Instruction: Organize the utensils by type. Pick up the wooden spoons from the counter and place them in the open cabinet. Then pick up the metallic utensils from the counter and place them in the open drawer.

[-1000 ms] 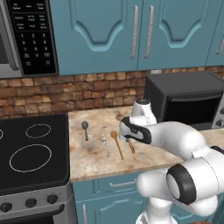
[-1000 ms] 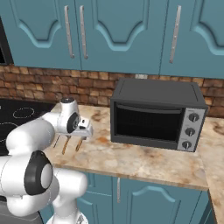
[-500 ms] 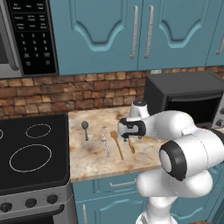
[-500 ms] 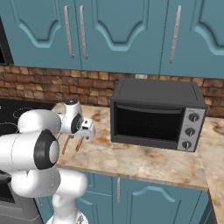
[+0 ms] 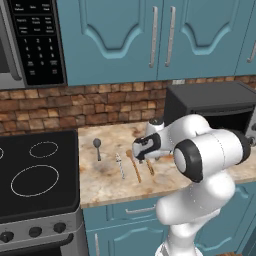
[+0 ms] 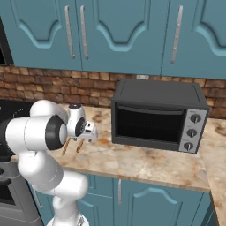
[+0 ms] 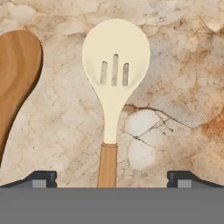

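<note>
Marbled counter (image 7: 175, 87) under cream-bowled slotted wooden spoon (image 7: 114, 70), orange-brown handle, jaws wide apart.

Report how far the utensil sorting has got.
Done: nothing; all four utensils lie on the counter.
In hand: the open end effector sits low over the cream slotted spoon, straddling its handle, not yet gripping.
Left: both wooden spoons, including the brown spoon, plus the dark grey spoon and silver utensil.

Even, bright rendered light, no glare, sharp focus in all views, soft faint shadow beside the orange-brown wooden spoon (image 7: 17, 78), beige marbled stone counter (image 7: 175, 87) evenly lit
</note>
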Robot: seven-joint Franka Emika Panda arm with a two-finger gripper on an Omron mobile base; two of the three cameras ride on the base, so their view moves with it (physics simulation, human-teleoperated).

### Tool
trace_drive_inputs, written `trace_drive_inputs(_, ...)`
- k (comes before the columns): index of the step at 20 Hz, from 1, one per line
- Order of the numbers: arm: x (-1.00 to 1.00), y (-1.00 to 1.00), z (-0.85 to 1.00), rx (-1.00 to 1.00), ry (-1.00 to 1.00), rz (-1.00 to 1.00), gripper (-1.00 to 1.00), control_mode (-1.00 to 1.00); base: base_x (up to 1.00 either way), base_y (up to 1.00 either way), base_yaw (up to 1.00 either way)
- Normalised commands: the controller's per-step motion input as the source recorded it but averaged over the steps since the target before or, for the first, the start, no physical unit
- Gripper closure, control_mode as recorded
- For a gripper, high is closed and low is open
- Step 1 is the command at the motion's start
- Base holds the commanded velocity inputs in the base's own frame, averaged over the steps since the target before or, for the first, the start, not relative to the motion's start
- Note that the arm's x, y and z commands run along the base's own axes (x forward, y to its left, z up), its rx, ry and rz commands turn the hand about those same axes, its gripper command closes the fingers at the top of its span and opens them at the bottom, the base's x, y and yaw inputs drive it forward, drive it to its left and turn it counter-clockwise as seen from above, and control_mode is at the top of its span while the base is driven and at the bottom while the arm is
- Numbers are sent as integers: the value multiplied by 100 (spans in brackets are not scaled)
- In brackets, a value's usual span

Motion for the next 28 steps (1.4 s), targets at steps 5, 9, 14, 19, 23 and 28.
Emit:
trace_drive_inputs(5, 16, 0, -28, 0, 0, 0, -100, -100, 0, 0, 0)
trace_drive_inputs(9, 8, 1, -18, 0, 0, 0, -100, -100, 0, 0, 0)
trace_drive_inputs(14, 0, 0, 0, 0, 0, 0, 100, -100, 0, 0, 0)
trace_drive_inputs(19, 0, 0, 0, 0, 0, 0, 100, -100, 0, 0, 0)
trace_drive_inputs(23, 0, 0, 0, 0, 0, 0, 100, -100, 0, 0, 0)
trace_drive_inputs(28, -10, -8, 40, 1, -5, 0, 100, -100, 0, 0, 0)
